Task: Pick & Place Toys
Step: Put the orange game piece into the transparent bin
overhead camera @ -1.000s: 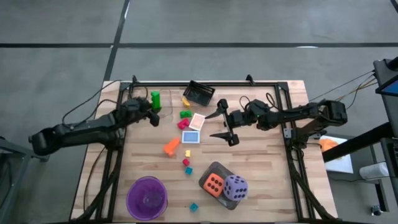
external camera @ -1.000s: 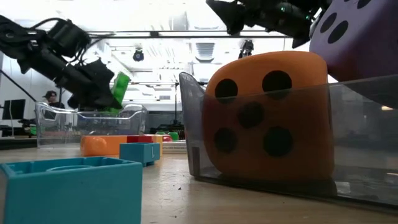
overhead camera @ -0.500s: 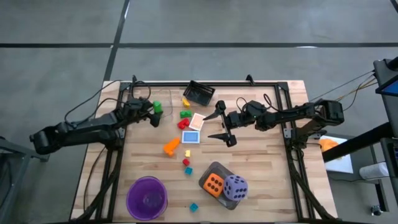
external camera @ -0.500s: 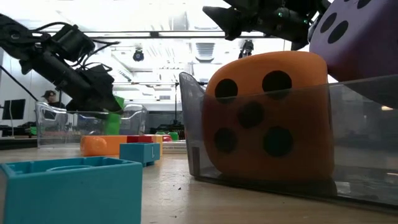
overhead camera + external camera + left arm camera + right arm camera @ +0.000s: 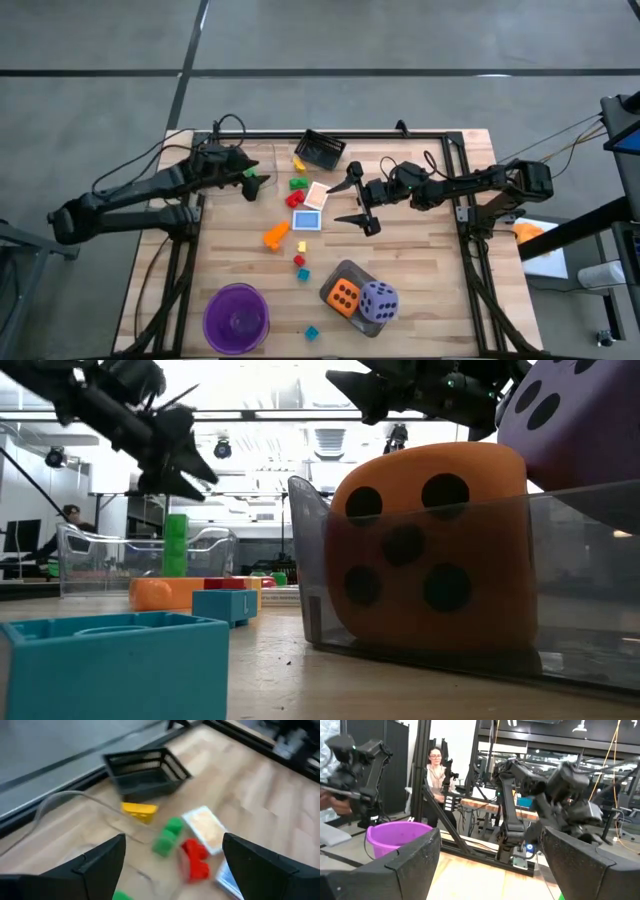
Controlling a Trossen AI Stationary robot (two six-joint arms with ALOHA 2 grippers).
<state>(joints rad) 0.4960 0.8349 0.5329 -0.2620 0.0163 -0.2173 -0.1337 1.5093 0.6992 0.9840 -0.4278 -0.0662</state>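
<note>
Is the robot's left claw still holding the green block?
Apart. The low view shows the left gripper open and raised, with clear space between it and the green block standing upright below.

Two foam dice (image 5: pixel 360 297), two cards (image 5: pixel 312 207), one purple bowl (image 5: pixel 236 318), one black basket (image 5: pixel 320 150)

Robotics lab (more robot arms (image 5: pixel 512 805) behind).
</note>
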